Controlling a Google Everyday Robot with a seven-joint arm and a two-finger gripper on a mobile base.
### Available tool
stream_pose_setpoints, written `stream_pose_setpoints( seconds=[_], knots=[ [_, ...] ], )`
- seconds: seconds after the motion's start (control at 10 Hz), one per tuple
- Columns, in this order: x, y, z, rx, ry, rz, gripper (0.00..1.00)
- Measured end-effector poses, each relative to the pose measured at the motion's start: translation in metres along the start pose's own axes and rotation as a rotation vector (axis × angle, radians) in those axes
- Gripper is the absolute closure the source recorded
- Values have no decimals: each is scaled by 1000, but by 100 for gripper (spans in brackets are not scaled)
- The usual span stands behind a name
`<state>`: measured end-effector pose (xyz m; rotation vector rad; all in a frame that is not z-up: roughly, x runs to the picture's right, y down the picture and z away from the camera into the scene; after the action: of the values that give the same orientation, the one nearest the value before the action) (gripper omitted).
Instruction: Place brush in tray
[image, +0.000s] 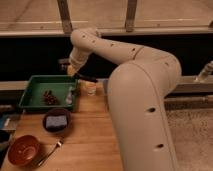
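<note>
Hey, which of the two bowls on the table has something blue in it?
The dark round bowl, next to the green tray; the red-brown bowl near the fork looks empty. The gripper hangs at the tray's right rim.

The scene is dim and carries a warm, yellow-brown cast. The brightest zone is the pale band high above the jaws, washed out almost to blankness, so the light seems to come from above and behind. Directly behind the jaws runs a nearly black strip with no detail in it. The gripper (80, 75) sits just beside the right rim of the tray (30, 92), murky against that strip. The arm (140, 85) has a soft sheen along its upper shell, with no hard glare, and darkens underneath. Below the jaws the worktop (90, 135) glows dull orange and grows darker toward the lower left corner.
</note>
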<state>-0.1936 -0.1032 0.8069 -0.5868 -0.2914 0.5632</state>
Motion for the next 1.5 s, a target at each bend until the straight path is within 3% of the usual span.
stream_pose_setpoints(
  seconds=[0.2,0.3,0.5,0.8,1.1,1.4,1.5],
  knots=[
    [-30,1,10,-14,-25,-65,100],
    [-46,4,14,-10,-81,-92,100],
    [-55,7,17,14,-190,-96,100],
    [-76,25,38,4,-228,-124,100],
    [-92,36,60,-38,-196,-168,100],
    [-103,46,88,-74,-50,-232,100],
    [-103,45,95,-83,-19,-247,100]
  ],
)
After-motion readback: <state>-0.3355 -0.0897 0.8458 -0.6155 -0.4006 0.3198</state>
